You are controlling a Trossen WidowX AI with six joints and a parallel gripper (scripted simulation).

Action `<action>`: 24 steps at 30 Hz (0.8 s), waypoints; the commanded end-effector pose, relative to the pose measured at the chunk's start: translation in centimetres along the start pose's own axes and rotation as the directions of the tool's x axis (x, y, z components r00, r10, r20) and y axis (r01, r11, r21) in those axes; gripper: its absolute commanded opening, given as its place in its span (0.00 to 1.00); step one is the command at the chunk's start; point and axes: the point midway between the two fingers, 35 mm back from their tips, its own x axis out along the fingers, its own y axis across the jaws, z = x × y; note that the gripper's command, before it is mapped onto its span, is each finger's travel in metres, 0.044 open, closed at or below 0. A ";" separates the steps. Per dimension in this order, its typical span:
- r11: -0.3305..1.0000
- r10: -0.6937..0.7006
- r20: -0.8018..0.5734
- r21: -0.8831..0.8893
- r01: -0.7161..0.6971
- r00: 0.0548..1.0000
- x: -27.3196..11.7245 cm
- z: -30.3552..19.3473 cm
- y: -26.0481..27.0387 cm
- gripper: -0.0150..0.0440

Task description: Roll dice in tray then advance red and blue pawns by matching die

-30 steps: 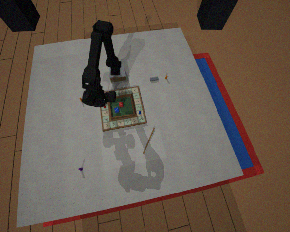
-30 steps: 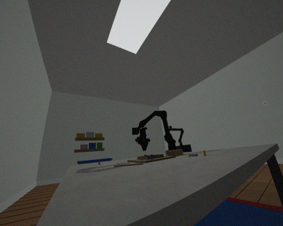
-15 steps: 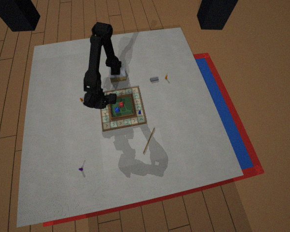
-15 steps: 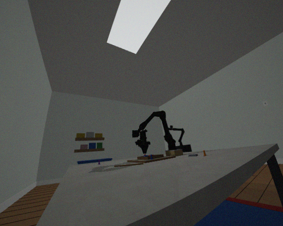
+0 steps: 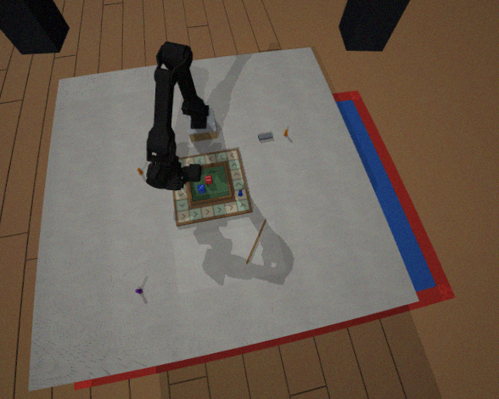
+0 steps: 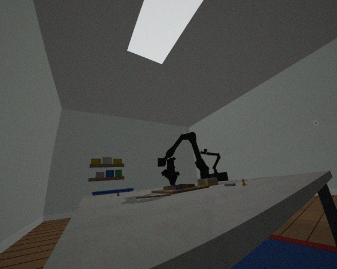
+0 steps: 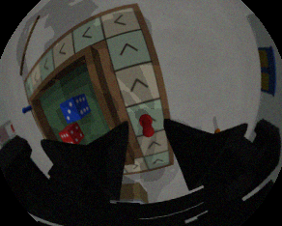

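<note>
My gripper (image 7: 147, 124) (image 6: 172, 184) is partly open, pointing down low over the board (image 5: 206, 211) (image 7: 136, 72). The red pawn (image 7: 147, 127) stands on a side row of the board, between the two fingertips in the wrist view, with a gap on each side; the arm hides it in the top view. The red die (image 5: 208, 179) (image 7: 70, 133) and the blue die (image 5: 201, 188) (image 7: 74, 109) lie in the green-floored tray (image 5: 221, 187). Their top numbers are hard to tell. The blue pawn (image 5: 240, 193) (image 6: 180, 186) (image 7: 26, 109) stands on the opposite side row.
A wooden block (image 5: 203, 137) (image 6: 207, 181) is near the arm's base. A grey block (image 5: 265, 136) and an orange pawn (image 5: 285, 132) are right of the board, another orange pawn (image 5: 140, 171) left. A thin stick (image 5: 256, 241) and a purple pawn (image 5: 139, 291) lie beyond the board.
</note>
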 end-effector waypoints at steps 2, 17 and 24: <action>1.000 -0.002 -0.008 -0.001 0.002 1.000 0.6 -0.2 0.0 0.59; 1.000 -0.002 -0.008 -0.001 0.002 1.000 0.6 -0.2 0.0 0.25; 1.000 -0.002 -0.007 -0.001 0.002 1.000 -2.7 0.4 -0.1 0.25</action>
